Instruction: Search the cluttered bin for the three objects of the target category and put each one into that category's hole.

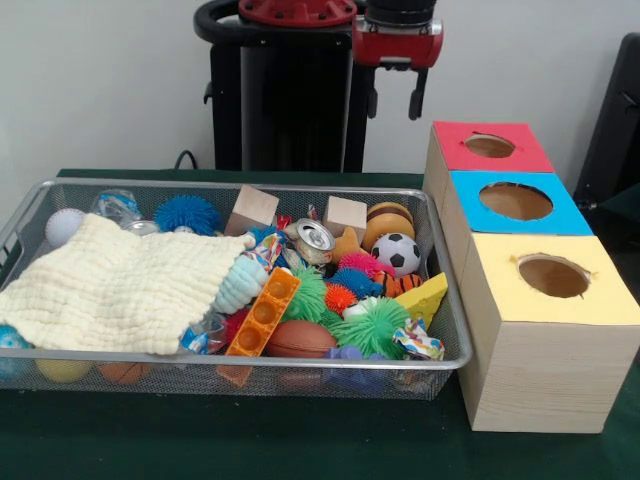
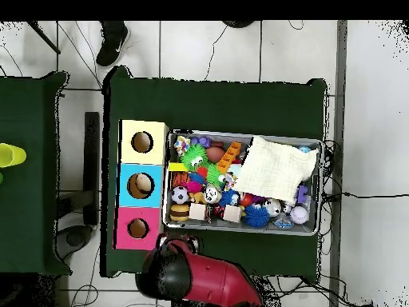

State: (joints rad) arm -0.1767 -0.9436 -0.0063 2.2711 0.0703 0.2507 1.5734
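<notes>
A wire-mesh bin (image 1: 448, 318) holds a jumble of toys. Among them are a soccer ball (image 1: 402, 253), a toy hamburger, a brown football (image 1: 300, 338), a white ball (image 1: 64, 226), spiky balls in blue (image 1: 187, 213) and green (image 1: 370, 325), two wooden blocks (image 1: 252, 210), a can (image 1: 313, 238) and an orange brick (image 1: 264, 312). A cream cloth (image 1: 110, 285) covers the bin's left half. My gripper (image 1: 395, 100) hangs high behind the bin's right end, open and holding nothing. From above, the bin (image 2: 319, 184) and cloth (image 2: 275, 166) show too.
Three wooden boxes with round holes stand in a row right of the bin: red top (image 1: 455, 140) farthest, blue (image 1: 465, 190) in the middle, yellow (image 1: 495, 260) nearest. A person's shoe (image 2: 113, 44) shows on the floor beyond the table in the overhead view.
</notes>
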